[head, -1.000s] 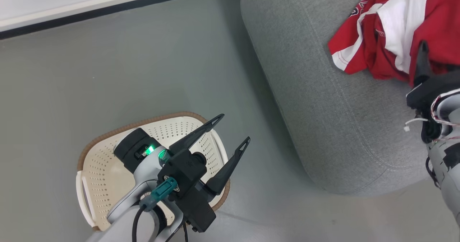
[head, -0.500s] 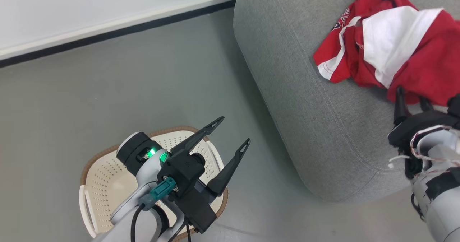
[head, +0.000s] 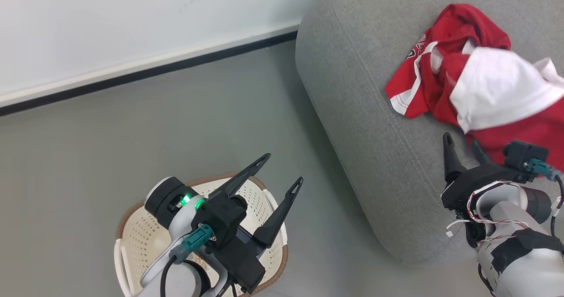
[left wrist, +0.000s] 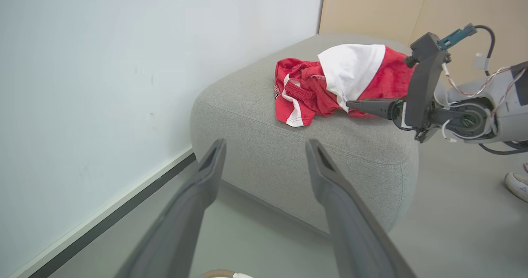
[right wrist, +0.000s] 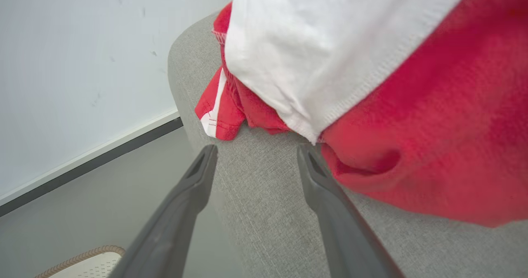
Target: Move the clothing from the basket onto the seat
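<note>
When reading the head view from its left edge, locate the basket [head: 136,248] at lower left. Expect no cloth in its visible part, with the rest hidden behind the arm. Note left gripper [head: 283,168] hovering above it with fingers spread, pinching nothing. Treat as parked clear of the work. Proceed to the seat [head: 374,125], centre to right. Find the clothing [head: 440,98] heaped on top at upper right, well apart from the basket. Check right gripper [head: 461,143] at lower right, with fingers parted, empty, tips just beside the red hem. Judge as consistent with an approach to the clothing. Inspect dark lettering [head: 418,48] on a red fold. Record as too creased to read.
</note>
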